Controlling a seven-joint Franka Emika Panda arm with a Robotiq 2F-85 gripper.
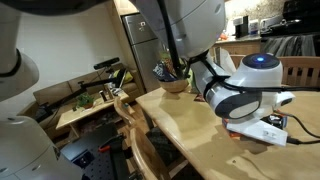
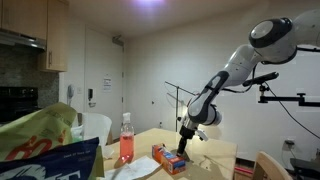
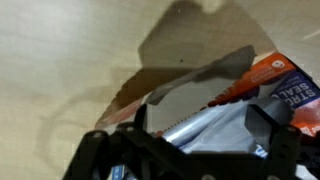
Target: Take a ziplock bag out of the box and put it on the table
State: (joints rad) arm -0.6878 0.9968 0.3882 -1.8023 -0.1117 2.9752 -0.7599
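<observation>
The orange-red box (image 2: 168, 159) lies on the pale wooden table (image 2: 216, 154). In the wrist view the box (image 3: 268, 72) is open with its torn flap raised. Clear, shiny ziplock bag plastic (image 3: 205, 125) shows inside the opening. My gripper (image 3: 204, 135) is directly over the opening, with its dark fingers spread wide on either side of the plastic, not closed on it. In an exterior view the gripper (image 2: 183, 150) points down at the box's far end. In the exterior view from behind the arm, the gripper hides most of the box.
A pink spray bottle (image 2: 126, 141) stands close to the box, with white paper (image 2: 130, 170) beside it. A bowl (image 1: 175, 85) sits on the table (image 1: 185, 120). A chair back (image 1: 135, 125) stands at the edge, and a cluttered bench (image 1: 90, 100) beyond it.
</observation>
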